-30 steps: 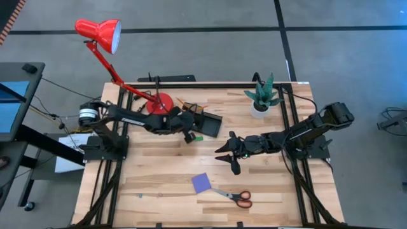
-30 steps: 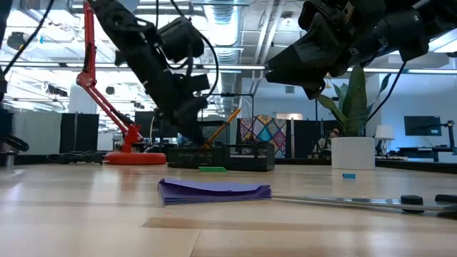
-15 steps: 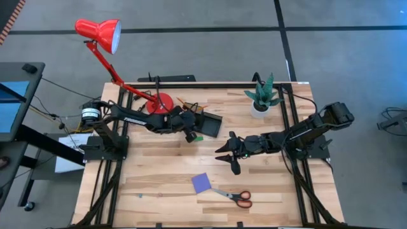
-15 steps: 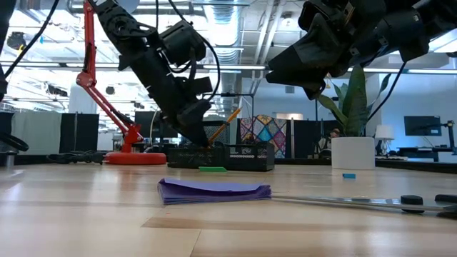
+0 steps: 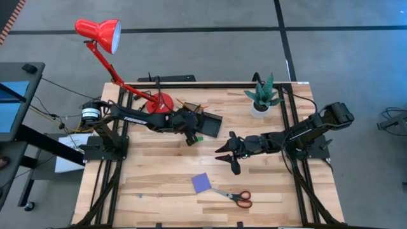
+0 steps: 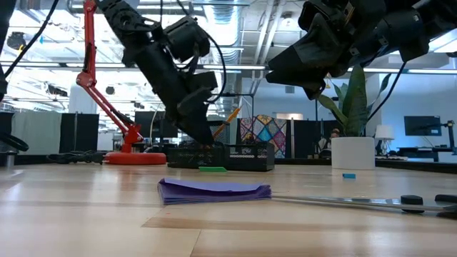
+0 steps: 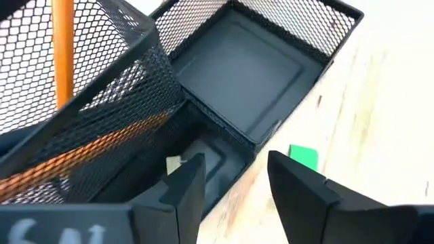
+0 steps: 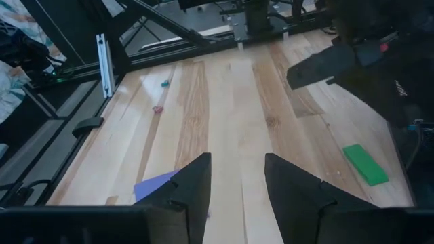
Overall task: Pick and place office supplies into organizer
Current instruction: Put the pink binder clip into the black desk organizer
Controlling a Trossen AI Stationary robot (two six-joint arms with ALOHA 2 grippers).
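The black mesh organizer (image 5: 206,123) stands at the table's far middle, with orange pencils (image 7: 62,51) leaning in its taller section. My left gripper (image 5: 189,132) hangs open over the organizer's near-left end (image 7: 234,181), holding nothing. One finger is above a low compartment and the other is above the table. A green eraser (image 7: 303,156) lies flat on the wood beside the organizer. The purple notepad (image 5: 201,182) and the red-handled scissors (image 5: 236,198) lie flat near the front edge. My right gripper (image 5: 227,156) hovers open and empty at mid-table (image 8: 237,190).
The red lamp's base (image 5: 160,102) stands left of the organizer, and its arm rises over the far left corner. A potted plant (image 5: 262,97) stands at the far right. A tiny blue bit (image 6: 348,175) lies on the wood. There is bare wood between the organizer and the notepad.
My left gripper has turned a little in place above the organizer's near-left end. The right arm and the things on the table have kept still.
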